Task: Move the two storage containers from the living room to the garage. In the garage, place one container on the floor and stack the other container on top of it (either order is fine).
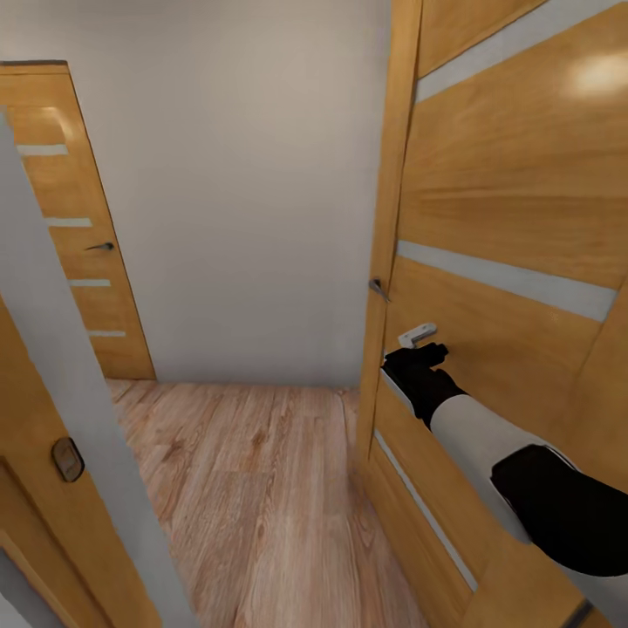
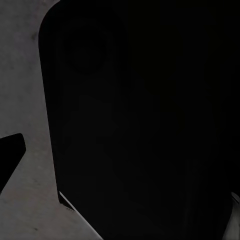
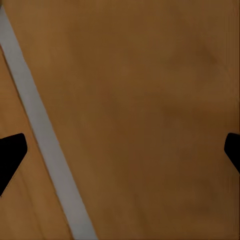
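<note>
Head view showed a narrow hallway with a light wood plank floor running from near to far and ending at a plain white wall. An orange-wood door with frosted strips stood open on the right, its leading edge and handle bordering the free strip of floor. A second, similar door sat far left, and a door frame edge crowded the near left, so the open room lay straight ahead down the middle.

The right pincer was close against the right door's face, apparently touching; in the right wrist view its dark fingertips stood wide apart with only door panel between them. The left wrist view was nearly all dark, so I could not tell that pincer's state.
</note>
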`<state>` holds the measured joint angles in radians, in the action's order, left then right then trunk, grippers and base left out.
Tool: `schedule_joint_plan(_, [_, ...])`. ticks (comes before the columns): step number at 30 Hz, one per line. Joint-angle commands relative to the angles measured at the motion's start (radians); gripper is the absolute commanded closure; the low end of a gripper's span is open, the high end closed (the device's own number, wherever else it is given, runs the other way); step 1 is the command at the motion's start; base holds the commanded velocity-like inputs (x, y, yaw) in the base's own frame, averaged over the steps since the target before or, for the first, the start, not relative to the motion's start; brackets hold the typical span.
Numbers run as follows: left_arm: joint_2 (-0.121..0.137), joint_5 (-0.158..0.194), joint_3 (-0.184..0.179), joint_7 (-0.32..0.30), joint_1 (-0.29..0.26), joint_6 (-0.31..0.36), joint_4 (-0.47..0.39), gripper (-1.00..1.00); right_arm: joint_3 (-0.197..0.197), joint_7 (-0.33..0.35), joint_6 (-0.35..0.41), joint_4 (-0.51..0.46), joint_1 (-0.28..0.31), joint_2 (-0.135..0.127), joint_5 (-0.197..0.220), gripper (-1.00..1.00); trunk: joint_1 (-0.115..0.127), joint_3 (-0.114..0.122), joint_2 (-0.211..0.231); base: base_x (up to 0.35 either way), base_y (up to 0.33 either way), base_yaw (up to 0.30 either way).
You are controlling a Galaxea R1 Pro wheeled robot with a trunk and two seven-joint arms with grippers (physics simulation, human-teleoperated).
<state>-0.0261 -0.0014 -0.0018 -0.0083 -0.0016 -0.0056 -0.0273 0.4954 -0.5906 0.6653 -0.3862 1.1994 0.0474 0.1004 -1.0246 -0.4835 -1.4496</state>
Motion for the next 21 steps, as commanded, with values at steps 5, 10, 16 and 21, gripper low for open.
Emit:
schedule_joint_plan(5, [0.000, 0.000, 0.000, -0.001, 0.000, -0.001, -0.001, -1.00, 0.015, -0.011, 0.015, -0.002, 0.002, -0.038, -0.019, -1.00, 0.000, -0.001, 0.000, 0.065, -0.024, 0.000])
schedule_joint_plan(10, [0.000, 0.000, 0.000, -0.001, 0.000, -0.001, 0.000, -1.00, 0.015, -0.011, 0.016, -0.002, 0.002, -0.039, -0.019, -1.00, 0.000, -0.001, 0.000, 0.005, -0.002, 0.000])
schedule_joint_plan(16, [0.000, 0.000, 0.000, -0.001, 0.000, -0.001, 0.000, -1.00, 0.015, -0.011, 0.016, -0.002, 0.002, -0.041, -0.019, -1.00, 0.000, -0.001, 0.000, 0.000, 0.000, 0.000])
schedule_joint_plan(21, [0.000, 0.000, 0.000, -0.001, 0.000, -0.001, -0.001, -1.00, 0.015, -0.011, 0.016, -0.002, 0.002, -0.055, -0.019, -1.00, 0.000, -0.001, 0.000, 0.000, 0.000, 0.000])
